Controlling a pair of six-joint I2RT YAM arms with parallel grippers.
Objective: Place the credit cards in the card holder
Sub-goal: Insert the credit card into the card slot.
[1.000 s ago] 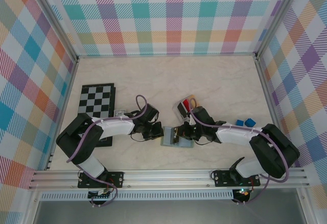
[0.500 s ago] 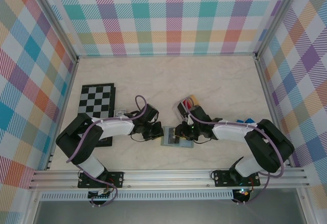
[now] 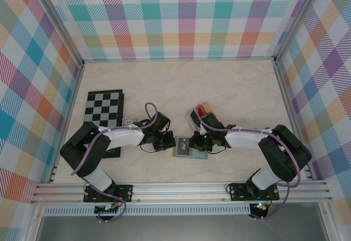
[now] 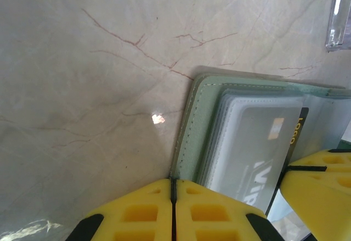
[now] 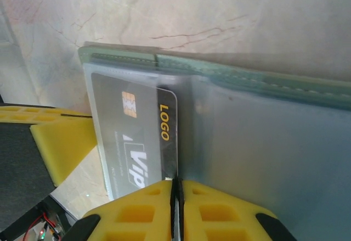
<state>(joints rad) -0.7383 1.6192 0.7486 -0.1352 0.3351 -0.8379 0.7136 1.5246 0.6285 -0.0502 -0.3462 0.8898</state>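
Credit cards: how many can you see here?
3 at least: a black card in the green card holder, a red card and an orange card in the clear tray; others may be hidden under them.

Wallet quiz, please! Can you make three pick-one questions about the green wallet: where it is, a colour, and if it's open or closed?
1. Where is the wallet?
A) on the floor
B) on the table, between the left gripper and the right gripper
C) in a box

2. What colour is the word LOGO on the card?
A) yellow
B) blue
C) pink

3. The wallet is:
A) folded shut
B) open
C) standing on its edge

Answers:
1 B, the top view shows it lying between the two arms' tips.
2 A, the right wrist view shows yellow letters on the dark card.
3 B, its clear pockets face up.
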